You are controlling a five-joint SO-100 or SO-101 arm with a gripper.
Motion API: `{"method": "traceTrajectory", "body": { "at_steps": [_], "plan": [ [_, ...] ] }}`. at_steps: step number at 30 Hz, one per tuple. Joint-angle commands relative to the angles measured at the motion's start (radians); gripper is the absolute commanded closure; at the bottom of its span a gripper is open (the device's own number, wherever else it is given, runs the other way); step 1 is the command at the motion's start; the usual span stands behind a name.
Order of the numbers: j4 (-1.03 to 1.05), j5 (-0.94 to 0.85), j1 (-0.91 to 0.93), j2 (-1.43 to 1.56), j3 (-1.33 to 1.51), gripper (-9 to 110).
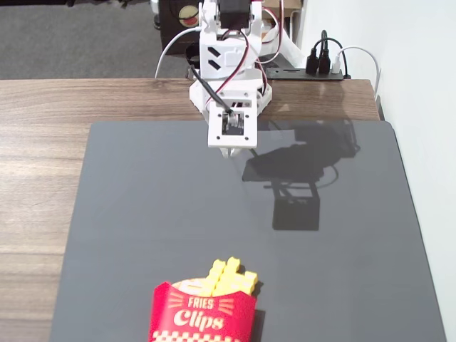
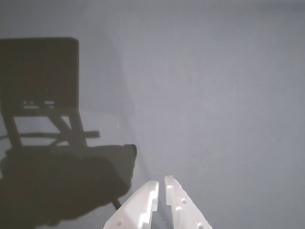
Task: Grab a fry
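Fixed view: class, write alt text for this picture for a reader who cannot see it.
A white robot arm sits at the far edge of a dark grey mat on a wooden table, its gripper pointing down near the mat's far end. At the near edge lies a red "Fries Clips" carton with yellow sticks poking out, well away from the gripper.

Red carton (image 1: pixel 202 318): white lettering "FRIES Clips" on front. No other readable text.

A large dark grey rectangular mat (image 1: pixel 178 214) lay on a wood-grain table (image 1: pixel 43 142), a red "Fries Clips" carton (image 1: pixel 201 317) stood at its near edge, a black power strip (image 1: pixel 313 71) sat beyond, by a white wall (image 1: pixel 420 85).
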Motion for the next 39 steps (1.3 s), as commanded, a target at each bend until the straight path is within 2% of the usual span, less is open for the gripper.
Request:
{"method": "traceTrajectory", "body": {
  "at_steps": [1,10,17,21,39],
  "plan": [
    [-0.051,0.009,-0.003,-0.118,-0.098,100],
    [-0.135,0.051,-0.008,-0.535,-0.373,97],
    [-0.198,0.078,0.002,-0.744,-0.506,81],
    [-0.23,0.104,0.003,-0.838,-0.577,78],
    [-0.242,0.121,0.031,-1.161,-0.943,78]
  ]
}}
